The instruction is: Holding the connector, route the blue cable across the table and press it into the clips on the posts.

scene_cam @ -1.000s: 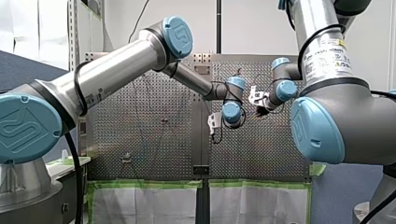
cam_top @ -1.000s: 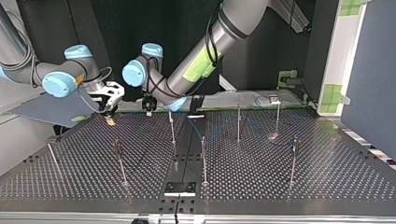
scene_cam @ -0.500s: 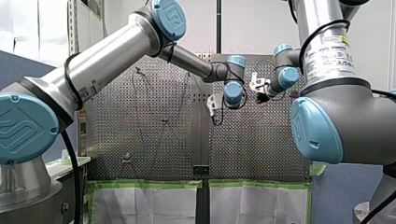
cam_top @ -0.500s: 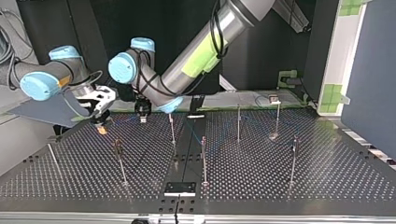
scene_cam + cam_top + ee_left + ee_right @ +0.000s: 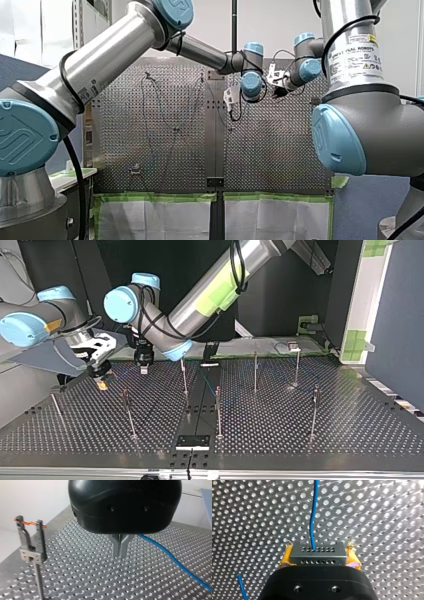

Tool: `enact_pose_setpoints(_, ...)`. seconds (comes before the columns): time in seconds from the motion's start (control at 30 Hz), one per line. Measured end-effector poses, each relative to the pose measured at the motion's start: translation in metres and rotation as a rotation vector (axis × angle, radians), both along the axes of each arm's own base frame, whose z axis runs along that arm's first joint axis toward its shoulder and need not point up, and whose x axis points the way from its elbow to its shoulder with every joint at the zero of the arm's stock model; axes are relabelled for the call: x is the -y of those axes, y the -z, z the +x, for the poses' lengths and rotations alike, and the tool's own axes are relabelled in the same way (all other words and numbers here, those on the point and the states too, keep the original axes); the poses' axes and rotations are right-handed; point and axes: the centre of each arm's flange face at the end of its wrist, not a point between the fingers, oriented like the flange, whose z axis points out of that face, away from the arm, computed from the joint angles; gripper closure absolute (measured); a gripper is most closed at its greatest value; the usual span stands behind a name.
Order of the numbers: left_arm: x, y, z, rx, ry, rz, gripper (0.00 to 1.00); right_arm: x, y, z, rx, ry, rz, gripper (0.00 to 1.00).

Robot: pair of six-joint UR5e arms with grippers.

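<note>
In the right wrist view my right gripper (image 5: pixel 318 563) is shut on the grey connector (image 5: pixel 317 553), its yellow pads (image 5: pixel 285 557) on both sides. The blue cable (image 5: pixel 312 517) leaves the connector and runs ahead over the perforated table. In the top view this gripper (image 5: pixel 101 382) hangs low at the far left. My left gripper (image 5: pixel 143 369) hovers just to its right, metal fingers (image 5: pixel 116 546) shut with nothing seen between the tips. The blue cable (image 5: pixel 175 562) trails away beside them. A clip post (image 5: pixel 31 545) stands off to the side.
Several thin posts rise from the table in the top view: one near the left (image 5: pixel 129 412), one at the middle (image 5: pixel 218 410), others to the right (image 5: pixel 314 410). A small black plate (image 5: pixel 192 441) lies at the near edge. A blue panel (image 5: pixel 395 330) stands at the right.
Both arms have swung toward the top view's left, up in the front view. My right gripper carried the connector along; my left gripper followed beside it, still shut.
</note>
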Motion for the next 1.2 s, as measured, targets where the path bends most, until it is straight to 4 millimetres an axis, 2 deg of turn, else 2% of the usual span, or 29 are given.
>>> enact_pose_setpoints(0.43,-0.01,-0.022,-0.003,0.021,-0.063,-0.013,1.0,-0.001,-0.042,0.0,0.027,-0.002,-0.035,1.0)
enact_pose_setpoints(0.67,-0.012,-0.031,-0.004,0.03,-0.07,-0.022,1.0,-0.002,-0.052,0.001,0.034,-0.008,-0.045,1.0)
enact_pose_setpoints(1.0,-0.018,-0.06,0.003,0.086,-0.067,-0.07,1.0,-0.004,-0.072,0.002,0.043,-0.028,-0.071,1.0)
enact_pose_setpoints(1.2,-0.015,-0.065,0.006,0.108,-0.05,-0.091,1.0,-0.008,-0.085,0.002,0.053,-0.036,-0.087,1.0)
